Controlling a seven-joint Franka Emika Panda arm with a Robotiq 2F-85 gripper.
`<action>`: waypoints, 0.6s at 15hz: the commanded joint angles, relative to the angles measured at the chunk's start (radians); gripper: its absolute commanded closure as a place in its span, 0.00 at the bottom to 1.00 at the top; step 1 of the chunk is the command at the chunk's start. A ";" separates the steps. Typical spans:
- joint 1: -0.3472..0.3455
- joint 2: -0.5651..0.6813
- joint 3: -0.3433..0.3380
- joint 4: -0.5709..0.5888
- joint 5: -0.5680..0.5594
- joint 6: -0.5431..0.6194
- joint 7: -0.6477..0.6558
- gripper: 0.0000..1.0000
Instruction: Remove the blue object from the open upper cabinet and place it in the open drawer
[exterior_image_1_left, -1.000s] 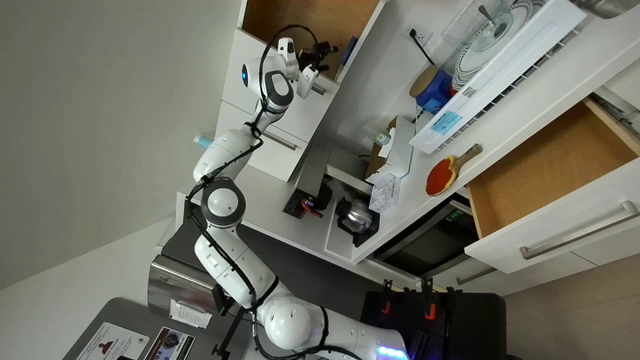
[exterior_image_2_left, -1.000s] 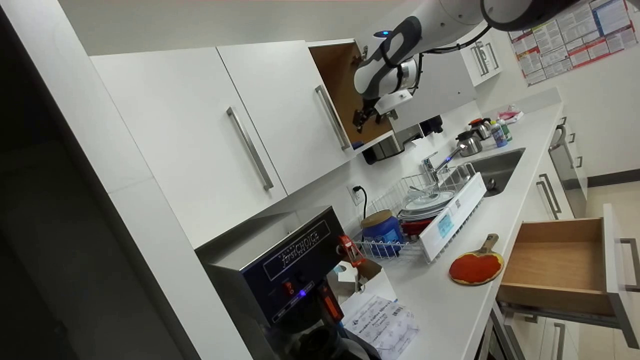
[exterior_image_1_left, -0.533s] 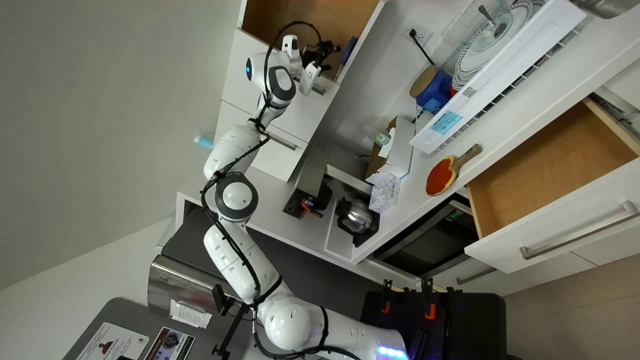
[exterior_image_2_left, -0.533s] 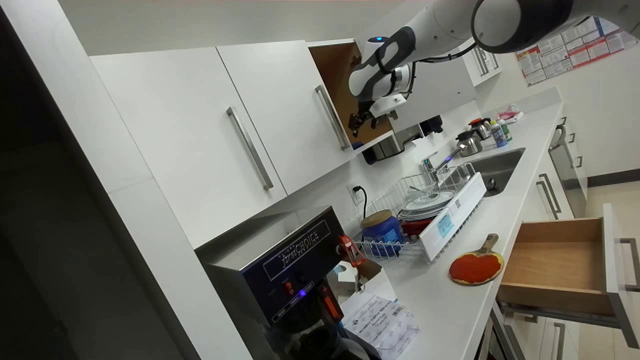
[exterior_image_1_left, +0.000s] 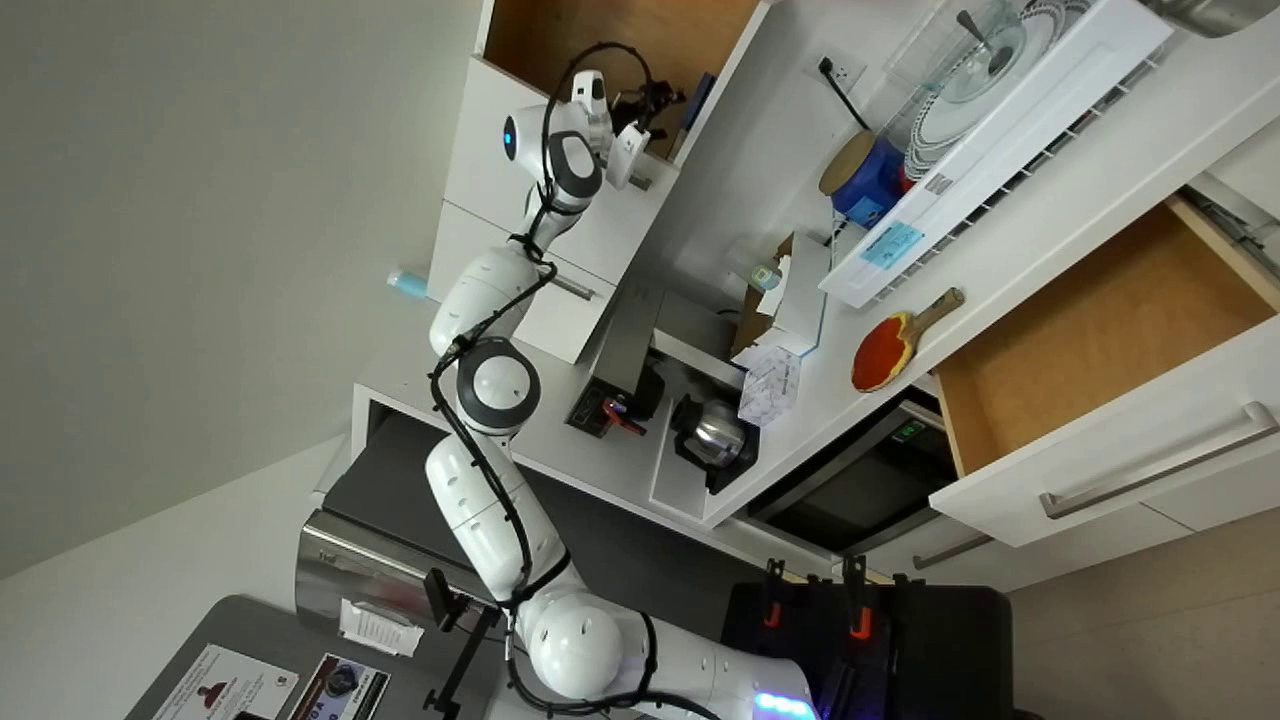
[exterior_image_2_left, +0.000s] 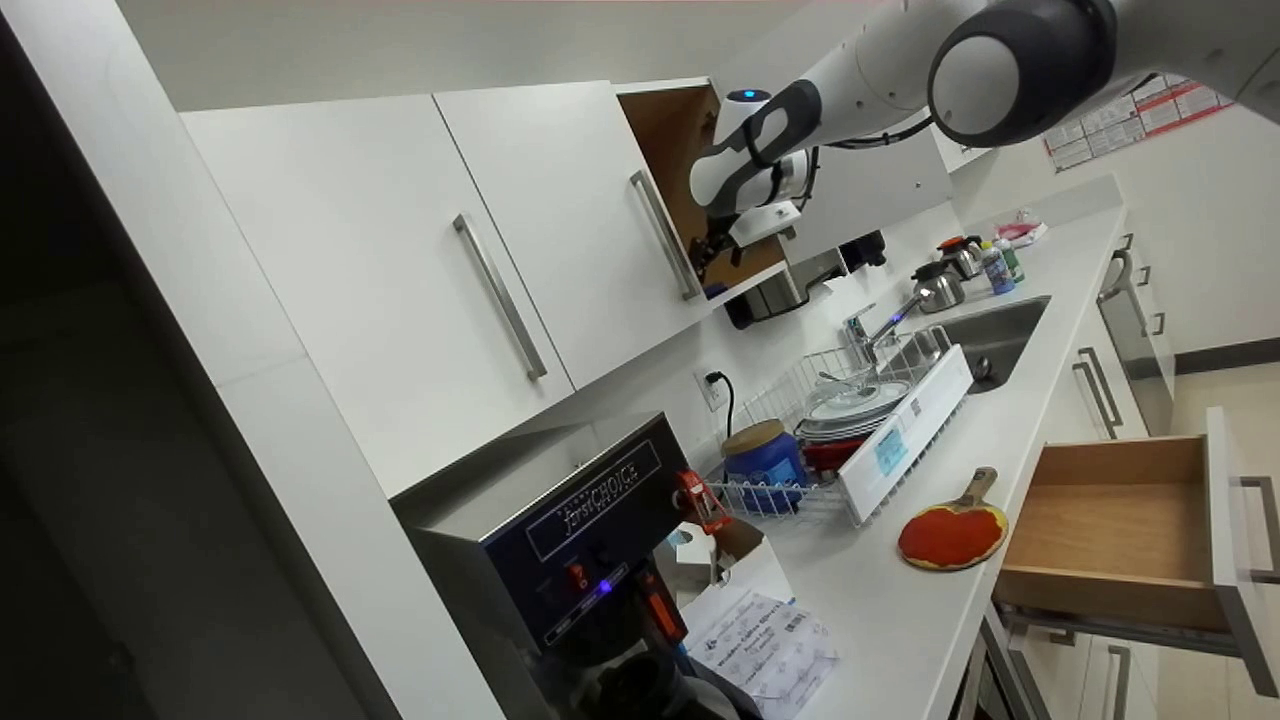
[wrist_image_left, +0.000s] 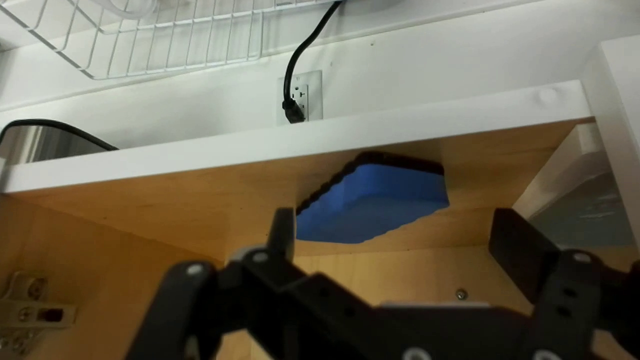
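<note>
The blue object (wrist_image_left: 375, 200) is a blue block with a dark edge, lying on the wooden floor of the upper cabinet (wrist_image_left: 200, 200) near its front lip. It also shows in both exterior views (exterior_image_1_left: 698, 100) (exterior_image_2_left: 714, 289), partly hidden. The cabinet is brown inside (exterior_image_1_left: 620, 35) with white doors. My gripper (wrist_image_left: 392, 225) is open, its fingers wide apart, with the blue object ahead of and between the fingertips, nearer the left one. In both exterior views the gripper (exterior_image_1_left: 668, 115) (exterior_image_2_left: 716, 260) is at the cabinet opening. The drawer (exterior_image_1_left: 1120, 320) (exterior_image_2_left: 1110, 520) stands pulled out below, its wooden bottom visible.
A closed white door (exterior_image_2_left: 570, 230) borders the cabinet opening. The cabinet's white front lip (wrist_image_left: 300, 142) runs beyond the blue object. A dish rack (exterior_image_2_left: 905, 440), a dark blue jar (exterior_image_2_left: 765, 470), an orange-red paddle (exterior_image_2_left: 950, 535) and a coffee machine (exterior_image_2_left: 570, 530) stand on the counter.
The arm and gripper have shifted sideways along the cabinet opening, closer to the blue object and the closed door. The blue object and the drawer have not moved.
</note>
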 joint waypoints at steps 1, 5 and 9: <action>0.008 0.056 -0.004 0.085 -0.010 -0.036 0.008 0.00; 0.019 0.086 -0.015 0.109 -0.027 -0.025 0.017 0.25; 0.024 0.101 -0.020 0.130 -0.041 -0.025 0.020 0.51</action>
